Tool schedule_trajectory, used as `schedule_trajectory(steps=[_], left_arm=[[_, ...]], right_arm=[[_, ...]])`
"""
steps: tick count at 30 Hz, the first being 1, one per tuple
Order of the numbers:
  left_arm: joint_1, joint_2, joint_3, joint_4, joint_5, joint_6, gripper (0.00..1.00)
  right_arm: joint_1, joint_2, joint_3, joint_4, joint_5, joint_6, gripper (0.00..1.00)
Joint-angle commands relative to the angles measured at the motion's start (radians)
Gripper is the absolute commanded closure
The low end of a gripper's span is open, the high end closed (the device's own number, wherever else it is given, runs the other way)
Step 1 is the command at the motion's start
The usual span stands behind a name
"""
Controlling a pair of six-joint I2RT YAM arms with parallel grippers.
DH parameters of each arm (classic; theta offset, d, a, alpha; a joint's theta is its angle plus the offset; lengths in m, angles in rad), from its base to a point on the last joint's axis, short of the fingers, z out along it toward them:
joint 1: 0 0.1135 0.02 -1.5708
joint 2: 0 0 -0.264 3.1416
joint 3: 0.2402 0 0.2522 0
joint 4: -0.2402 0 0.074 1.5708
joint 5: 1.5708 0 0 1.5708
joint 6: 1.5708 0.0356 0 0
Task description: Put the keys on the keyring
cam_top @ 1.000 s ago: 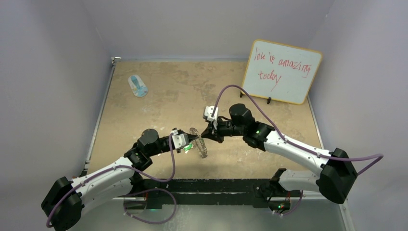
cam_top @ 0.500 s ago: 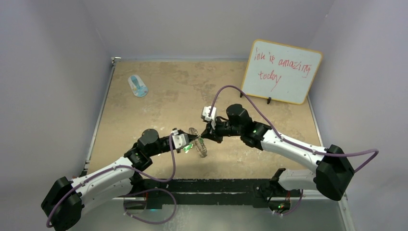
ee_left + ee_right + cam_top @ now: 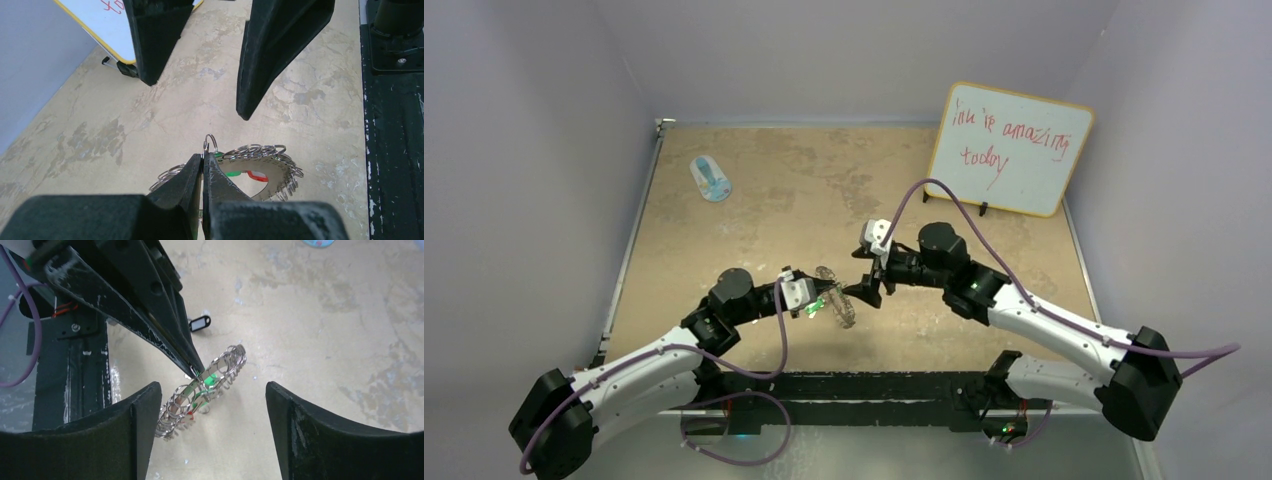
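Left end effector [image 3: 203, 157] tight on keyring [image 3: 274, 164]; right end effector [image 3: 212, 388] wide.

My left tool [image 3: 203, 159] is pinched tight, arm stretched low and forward; my right tool [image 3: 864, 293] faces it tip to tip, fingers [image 3: 300, 435] spread wide.

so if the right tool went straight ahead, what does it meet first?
Probably the keyring, pinched by the left tool, dead ahead between the right tool's open fingers; depth is unclear.
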Motion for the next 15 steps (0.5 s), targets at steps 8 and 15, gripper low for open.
schedule_trajectory(steps=[8, 15], left_arm=[[-0.005, -0.038, 0.005, 0.045, 0.013, 0.009, 1.00], [-0.005, -0.037, 0.003, 0.044, 0.017, 0.009, 1.00]], right_arm=[[0.000, -0.104, -0.174, 0.385, -0.008, -0.044, 0.21], [0.000, -0.174, -0.358, 0.642, -0.114, -0.292, 0.18]])
